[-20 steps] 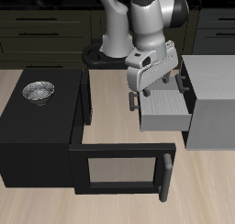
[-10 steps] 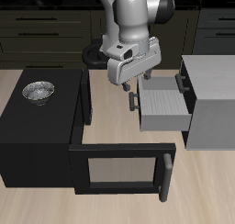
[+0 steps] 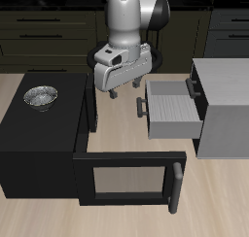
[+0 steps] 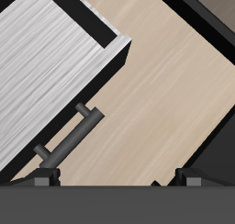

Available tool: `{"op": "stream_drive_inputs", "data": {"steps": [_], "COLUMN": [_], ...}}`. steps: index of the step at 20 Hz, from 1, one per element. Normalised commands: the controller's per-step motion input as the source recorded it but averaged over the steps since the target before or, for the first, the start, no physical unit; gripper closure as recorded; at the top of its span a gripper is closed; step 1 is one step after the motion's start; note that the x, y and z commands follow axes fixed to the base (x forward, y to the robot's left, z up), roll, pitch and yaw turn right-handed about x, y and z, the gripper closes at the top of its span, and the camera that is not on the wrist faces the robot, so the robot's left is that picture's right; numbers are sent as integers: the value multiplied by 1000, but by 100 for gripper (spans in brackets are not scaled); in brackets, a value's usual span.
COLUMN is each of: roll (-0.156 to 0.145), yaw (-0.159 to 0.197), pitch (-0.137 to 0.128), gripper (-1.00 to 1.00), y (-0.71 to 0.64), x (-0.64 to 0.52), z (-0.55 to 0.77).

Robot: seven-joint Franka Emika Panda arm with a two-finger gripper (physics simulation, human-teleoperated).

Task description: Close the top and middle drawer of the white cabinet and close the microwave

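A simulated kitchen: dark cabinets behind a wooden table bearing a microwave.

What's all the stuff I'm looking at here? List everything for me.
white cabinet: one, pale grey, on the table.
pulled-out drawer: one, pale grey with dark bar handle, sticking out of the cabinet toward the microwave.
microwave: one, black, door swung open toward the table's front edge.
bowl: one, metallic, on top of the microwave.
dark kitchen cabinets: behind the table.
gripper: one, grey, above the table between microwave and drawer, holding nothing.
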Motion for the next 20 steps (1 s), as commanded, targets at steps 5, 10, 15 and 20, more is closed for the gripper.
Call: {"op": "stream_drive_inputs", "data": {"steps": [5,10,15,20], "roll": [-47,-29,-13,2], "yaw": [1,-8,8,12], "pitch": [8,6,16,28], "gripper": [-100,-100,-100,-100], "y": [-260,-118,-36,-5], "x": [57,46,65,35], "z": [-101,-83,-186,-210]}}
